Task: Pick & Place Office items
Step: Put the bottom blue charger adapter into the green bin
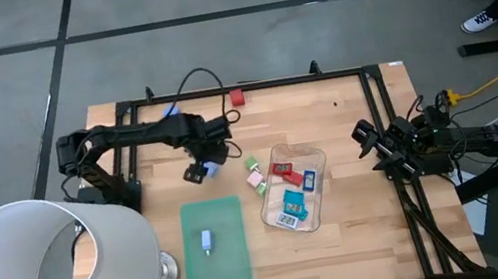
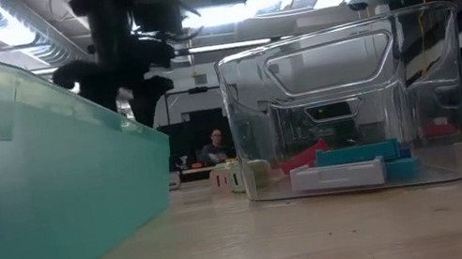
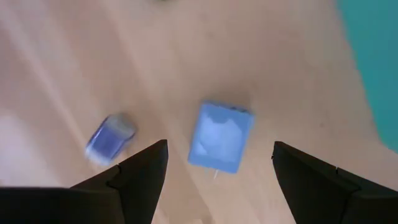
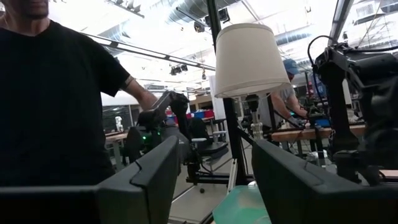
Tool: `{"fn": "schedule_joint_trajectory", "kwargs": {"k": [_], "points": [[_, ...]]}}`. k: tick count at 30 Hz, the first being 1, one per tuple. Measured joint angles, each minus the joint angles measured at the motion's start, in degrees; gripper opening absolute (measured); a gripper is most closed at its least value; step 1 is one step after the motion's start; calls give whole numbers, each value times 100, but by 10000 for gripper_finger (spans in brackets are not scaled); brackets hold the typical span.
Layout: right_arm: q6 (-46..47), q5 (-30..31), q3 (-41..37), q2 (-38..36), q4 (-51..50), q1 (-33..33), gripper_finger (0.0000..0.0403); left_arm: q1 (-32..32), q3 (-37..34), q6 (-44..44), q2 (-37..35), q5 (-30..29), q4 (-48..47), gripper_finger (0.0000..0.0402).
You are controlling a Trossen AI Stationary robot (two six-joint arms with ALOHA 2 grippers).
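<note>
A: What colours are under my left fingers point(image 3: 142, 177)?
B: Dark fingers; a light blue block point(image 3: 219, 137), a darker blue piece point(image 3: 109, 138) with a pale end, on light wood point(image 3: 74, 68).
A: And my mat point(image 1: 216, 243)?
B: Green.

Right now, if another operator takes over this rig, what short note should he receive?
Left gripper: open, hovering above a light blue piece on the bare wood, a small blue piece beside it.
Right gripper: open, parked at the table's right edge, holding nothing.
Done: several pieces lie in the clear tray; one sits on the green mat.
Left: these two, the pink and green pieces beside the tray, the red one at the far edge.
</note>
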Motion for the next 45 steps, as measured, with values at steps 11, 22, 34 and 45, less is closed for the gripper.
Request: {"fn": "schedule_joint_trajectory", "kwargs": {"k": [11,22,34,45], "points": [[111,-1,2,0,-2,-1,201,372,-588,123,2,439,341,311],[127,31,2,0,0,-1,201,434,-1100,586,9,142,1233,332],[272,46,2,0,-3,0,201,403,-1096,806,532,454,1384,333],[280,45,2,0,-2,0,200,364,-1054,-562,1078,436,1583,209]]}}
